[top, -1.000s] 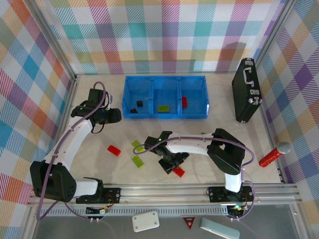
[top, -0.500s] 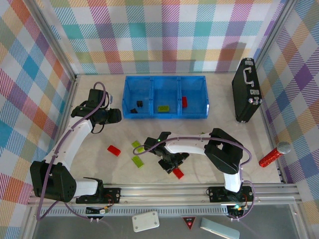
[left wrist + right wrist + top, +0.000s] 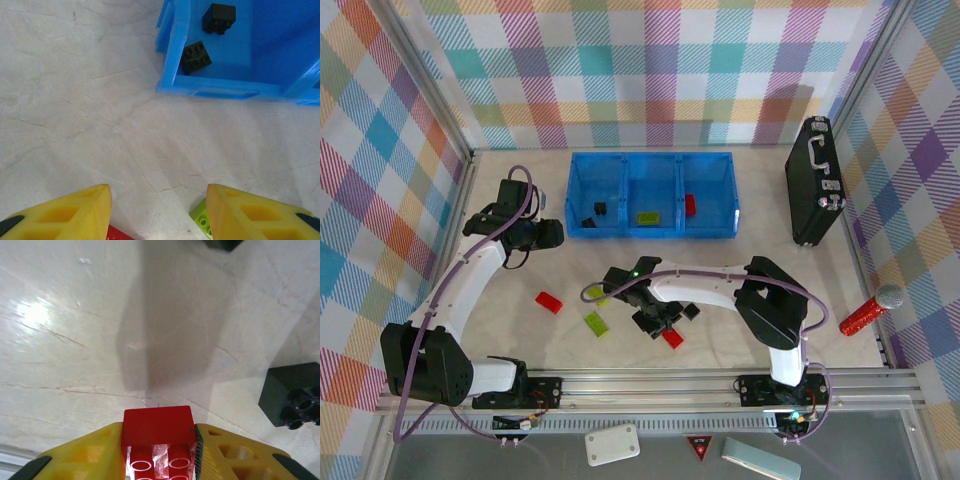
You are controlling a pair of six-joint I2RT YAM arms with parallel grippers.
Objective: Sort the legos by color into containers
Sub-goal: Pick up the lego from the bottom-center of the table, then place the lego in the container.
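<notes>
The blue bin (image 3: 650, 160) stands at the back with three containers: black legos (image 3: 594, 214) in the left one, a green one (image 3: 646, 217) in the middle, a red one (image 3: 690, 204) in the right. My right gripper (image 3: 665, 326) (image 3: 159, 434) is shut on a red lego (image 3: 158, 432) just above the table, with a black lego (image 3: 292, 400) beside it. My left gripper (image 3: 548, 233) (image 3: 159, 212) hangs open and empty left of the bin's near left corner (image 3: 172, 85). On the table lie a loose red lego (image 3: 549, 301) and two green legos (image 3: 594, 322).
A black case with a handle (image 3: 815, 180) lies at the back right. A red glittery stick (image 3: 870, 310) rests by the right wall. The right arm's purple cable (image 3: 590, 292) loops over one green brick. Plaid walls close in three sides.
My right gripper has closed on the red lego and shifted slightly left and away from the front edge with it. The left arm has not moved.
</notes>
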